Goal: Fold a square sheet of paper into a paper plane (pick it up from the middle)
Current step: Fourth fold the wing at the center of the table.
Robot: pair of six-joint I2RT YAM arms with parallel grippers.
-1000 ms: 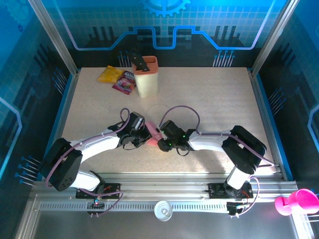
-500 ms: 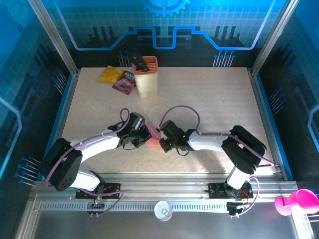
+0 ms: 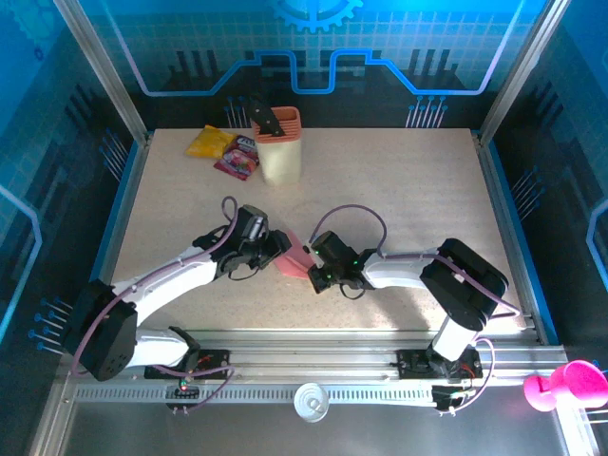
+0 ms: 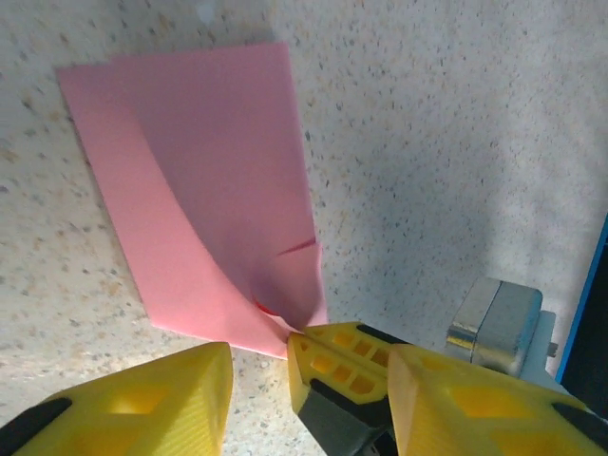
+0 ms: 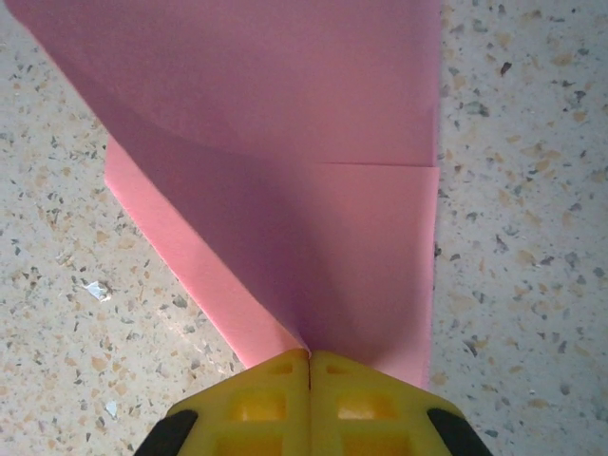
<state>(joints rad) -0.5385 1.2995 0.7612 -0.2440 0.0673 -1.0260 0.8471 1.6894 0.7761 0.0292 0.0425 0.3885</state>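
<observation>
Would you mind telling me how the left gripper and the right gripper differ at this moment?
The right gripper is shut on the pink paper sheet, lifting one layer; the left gripper is open, with table showing between its fingers. From above, the left gripper sits at the sheet's far-left side, the right gripper at its near-right side. Both have yellow fingers and are right by the sheet.

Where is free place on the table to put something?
Bare: the far right, from holder to right rail; also between the packets and the left arm. Crowded: the centre, around the paper.
</observation>
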